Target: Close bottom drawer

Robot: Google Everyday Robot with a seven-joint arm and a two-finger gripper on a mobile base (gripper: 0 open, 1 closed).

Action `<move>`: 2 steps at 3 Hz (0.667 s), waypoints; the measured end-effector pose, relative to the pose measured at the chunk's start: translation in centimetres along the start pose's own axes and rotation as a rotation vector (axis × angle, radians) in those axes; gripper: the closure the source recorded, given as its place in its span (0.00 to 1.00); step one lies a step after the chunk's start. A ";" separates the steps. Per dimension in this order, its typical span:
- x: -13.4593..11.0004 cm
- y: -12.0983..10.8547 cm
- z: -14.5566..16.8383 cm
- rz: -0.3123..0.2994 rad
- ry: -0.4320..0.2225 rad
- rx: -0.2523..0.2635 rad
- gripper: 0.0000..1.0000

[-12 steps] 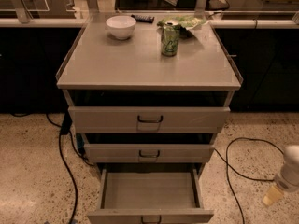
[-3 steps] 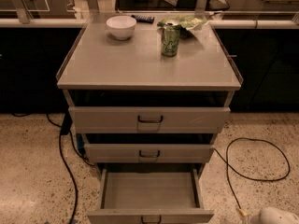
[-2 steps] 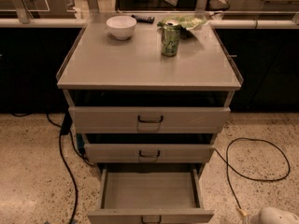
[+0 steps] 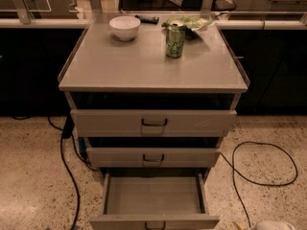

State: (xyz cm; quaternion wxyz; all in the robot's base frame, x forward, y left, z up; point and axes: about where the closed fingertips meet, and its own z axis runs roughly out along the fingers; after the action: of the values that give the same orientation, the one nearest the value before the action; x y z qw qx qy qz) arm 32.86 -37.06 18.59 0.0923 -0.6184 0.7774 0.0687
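The bottom drawer [image 4: 153, 196] of the grey-beige cabinet is pulled far out toward me. Its wide shallow tray is empty. Its slim front [image 4: 120, 221] runs along the bottom edge of the view, with the small dark handle [image 4: 154, 225] cut off at centre. My gripper [image 4: 271, 225] shows only as a pale rounded shape at the bottom right corner, low over the floor, to the right of the drawer front and apart from it.
The top drawer [image 4: 153, 122] and middle drawer [image 4: 153, 156] stick out slightly. A white bowl [image 4: 124, 28], a green can [image 4: 175, 42], a snack bag [image 4: 189, 22] and a remote [image 4: 147, 19] lie on the cabinet top. Black cables [image 4: 261, 164] run over the speckled floor on both sides.
The gripper has dropped from the right edge to the bottom right corner and is still moving down and to the left. The bottom drawer stays just as far out.
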 end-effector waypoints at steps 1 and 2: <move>-1.8 2.2 2.1 -0.043 0.012 -0.058 0.00; -3.8 3.9 4.3 -0.088 0.017 -0.103 0.00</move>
State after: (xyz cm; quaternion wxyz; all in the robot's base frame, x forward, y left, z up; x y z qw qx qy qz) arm 30.15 -31.65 15.26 0.0568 -0.6565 0.7456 0.0992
